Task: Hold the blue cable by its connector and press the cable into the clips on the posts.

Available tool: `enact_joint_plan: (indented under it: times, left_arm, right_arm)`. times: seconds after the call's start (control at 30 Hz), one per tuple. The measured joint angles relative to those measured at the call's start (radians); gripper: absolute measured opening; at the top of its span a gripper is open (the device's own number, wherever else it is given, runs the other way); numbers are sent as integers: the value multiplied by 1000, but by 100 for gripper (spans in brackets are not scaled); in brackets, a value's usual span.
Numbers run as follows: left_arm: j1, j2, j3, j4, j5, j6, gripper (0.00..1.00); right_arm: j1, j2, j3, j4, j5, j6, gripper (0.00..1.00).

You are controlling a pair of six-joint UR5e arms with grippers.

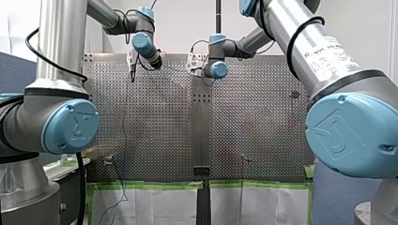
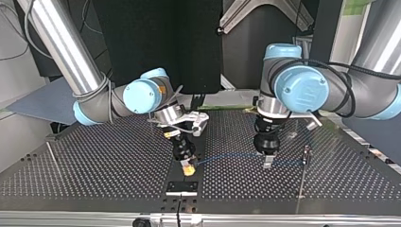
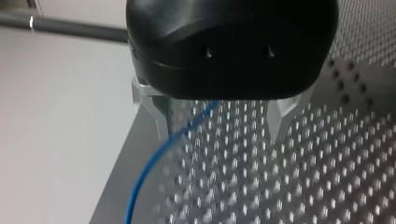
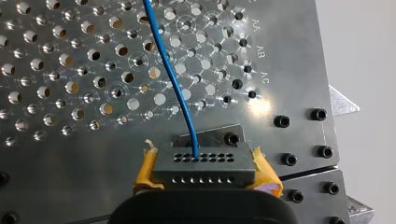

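Clamping the grey connector [image 4: 204,169] between the yellow pads [image 4: 146,169] of my right gripper [image 2: 188,169] over the perforated table [image 4: 60,140]; trailing the blue cable [image 4: 173,84] from that connector across to my left gripper [image 3: 222,122], straddling it there with metal fingers [image 3: 158,114] spread apart.

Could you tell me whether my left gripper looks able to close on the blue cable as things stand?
Probably yes: in the left wrist view the blue cable runs between the open metal fingers of my left gripper, near one finger, with nothing else in the gap.
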Motion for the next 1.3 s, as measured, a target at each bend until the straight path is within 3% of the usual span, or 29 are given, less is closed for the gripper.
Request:
enact_joint_plan:
  times: [0.37, 0.63, 0.87, 1.3]
  left_arm:
    - [39, -28, 29, 23, -80, 2, 100]
    - [48, -28, 31, 42, -68, 7, 100]
    - [49, -28, 34, 82, -44, 51, 100]
    - [46, -28, 34, 89, -59, 109, 100]
  right_arm:
    - [0, 0, 0, 3, 0, -2, 1]
    - [1, 0, 0, 4, 0, -3, 1]
    - [1, 0, 0, 8, 0, -5, 1]
    - [2, 0, 0, 8, -1, -5, 1]
